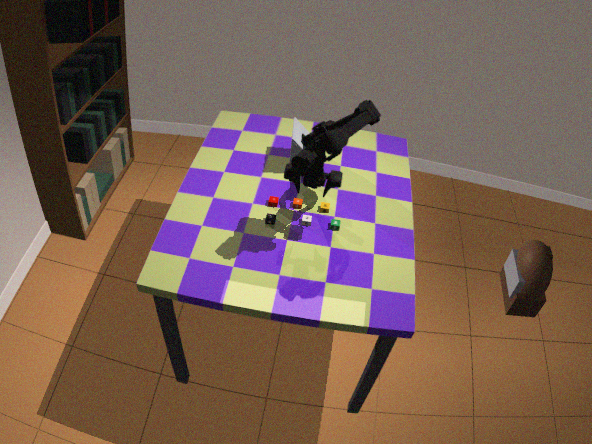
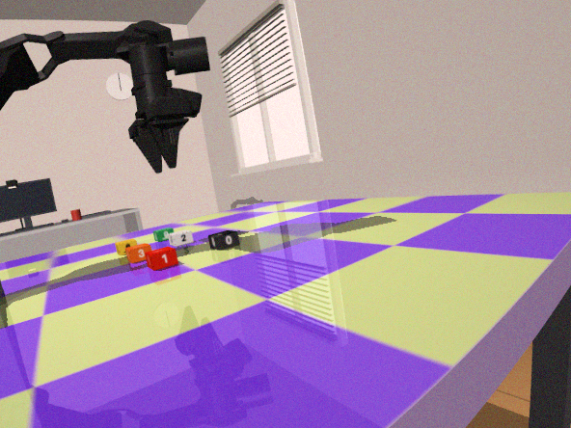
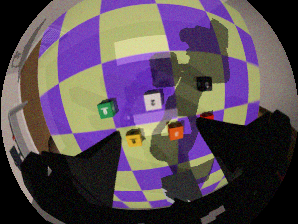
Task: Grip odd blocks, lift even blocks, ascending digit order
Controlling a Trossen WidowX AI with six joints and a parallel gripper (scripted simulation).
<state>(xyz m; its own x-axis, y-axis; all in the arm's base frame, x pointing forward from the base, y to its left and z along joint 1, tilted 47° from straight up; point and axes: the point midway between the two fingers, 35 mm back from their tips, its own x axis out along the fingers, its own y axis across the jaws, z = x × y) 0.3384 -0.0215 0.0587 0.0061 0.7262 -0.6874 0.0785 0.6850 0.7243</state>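
Note:
My gripper point(image 1: 311, 193) point(image 2: 165, 170) point(image 3: 159, 129) is open and empty, high above the table near the blocks. The black block point(image 1: 270, 219) point(image 2: 224, 240) point(image 3: 204, 83) shows 0. The red block point(image 1: 273, 201) point(image 2: 162, 258) point(image 3: 207, 116) shows 1 and is partly hidden by a finger in the wrist view. The white block point(image 1: 306, 220) point(image 2: 181, 238) point(image 3: 153, 101) shows 2. The orange block point(image 1: 298, 203) point(image 2: 139, 254) point(image 3: 175, 131) shows 3. The digits on the yellow block point(image 1: 325, 207) point(image 2: 126, 247) point(image 3: 134, 138) and green block point(image 1: 335, 225) point(image 2: 163, 234) point(image 3: 106, 109) are unclear. All rest on the table.
The blocks stand in two short rows on the checkered table point(image 1: 200, 242) point(image 2: 434, 289), with small gaps between them. Shadows of the arm fall across the blocks' area. A bookcase point(image 1: 67, 165) stands left of the table, and a brown object point(image 1: 536, 265) stands on the floor at right.

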